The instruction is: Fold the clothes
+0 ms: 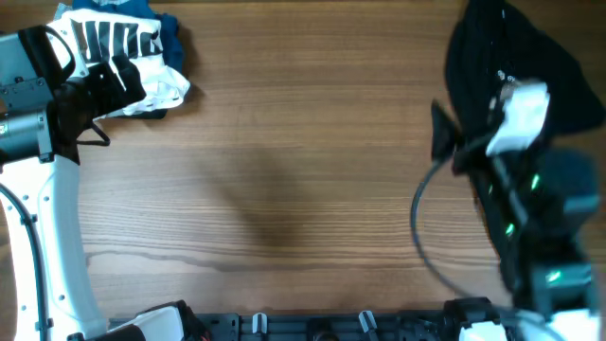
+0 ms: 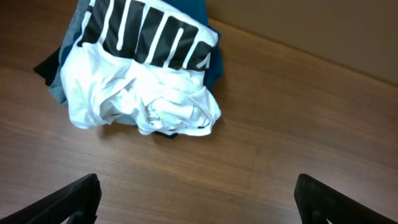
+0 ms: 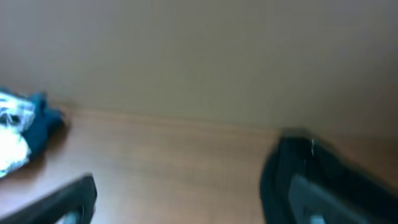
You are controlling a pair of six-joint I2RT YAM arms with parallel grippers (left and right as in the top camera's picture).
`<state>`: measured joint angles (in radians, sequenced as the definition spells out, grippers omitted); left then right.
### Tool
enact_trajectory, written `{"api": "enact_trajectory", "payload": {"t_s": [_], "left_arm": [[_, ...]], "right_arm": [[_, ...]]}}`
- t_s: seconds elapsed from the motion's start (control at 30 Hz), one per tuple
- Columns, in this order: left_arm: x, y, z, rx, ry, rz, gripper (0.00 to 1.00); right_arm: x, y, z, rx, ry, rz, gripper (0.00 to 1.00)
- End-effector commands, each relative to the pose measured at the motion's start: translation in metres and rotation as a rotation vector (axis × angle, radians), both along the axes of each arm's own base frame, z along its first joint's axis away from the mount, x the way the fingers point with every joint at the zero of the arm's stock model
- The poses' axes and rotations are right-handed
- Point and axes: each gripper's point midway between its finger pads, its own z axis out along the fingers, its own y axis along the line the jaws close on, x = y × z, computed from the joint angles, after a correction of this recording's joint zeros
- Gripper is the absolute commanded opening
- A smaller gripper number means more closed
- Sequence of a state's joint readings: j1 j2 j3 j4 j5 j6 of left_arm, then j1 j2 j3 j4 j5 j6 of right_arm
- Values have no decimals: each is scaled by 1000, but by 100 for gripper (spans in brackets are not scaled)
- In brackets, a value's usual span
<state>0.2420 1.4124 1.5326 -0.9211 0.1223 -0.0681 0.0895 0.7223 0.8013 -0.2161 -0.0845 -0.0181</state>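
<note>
A pile of clothes (image 1: 128,47) lies at the table's far left: a white garment with a black panel and white lettering on top, blue cloth under it. It also shows in the left wrist view (image 2: 146,93). My left gripper (image 1: 109,106) is open and empty at the pile's near edge, its fingers wide apart over bare wood (image 2: 199,199). A black garment (image 1: 516,57) lies crumpled at the far right. My right gripper (image 1: 462,118) is above its left edge, open in the blurred right wrist view (image 3: 186,199), with black cloth (image 3: 323,168) far below its right finger.
The wooden table (image 1: 303,189) spans the view. A black cable (image 1: 421,227) loops from the right arm over the table. The arm bases and a black rail (image 1: 312,327) run along the near edge.
</note>
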Motion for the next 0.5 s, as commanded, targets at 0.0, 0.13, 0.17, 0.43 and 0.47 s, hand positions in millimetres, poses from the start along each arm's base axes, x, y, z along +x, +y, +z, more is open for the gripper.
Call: {"api": "enact_trajectory", "payload": {"t_s": [0.0, 0.13, 0.17, 0.43, 0.47], "left_arm": [[1, -3, 4, -16, -14, 0, 100], [1, -3, 4, -16, -14, 0, 100], [1, -3, 4, -16, -14, 0, 100], [1, -3, 4, -16, -14, 0, 100], [1, -3, 4, -16, -14, 0, 100]], "right_arm": [[-20, -6, -54, 2, -89, -17, 100], [-36, -7, -97, 6, -132, -17, 100], [-40, -7, -104, 7, -139, -17, 100], [-50, -8, -107, 11, -195, -17, 100], [-50, -8, -108, 12, -197, -17, 100]]}}
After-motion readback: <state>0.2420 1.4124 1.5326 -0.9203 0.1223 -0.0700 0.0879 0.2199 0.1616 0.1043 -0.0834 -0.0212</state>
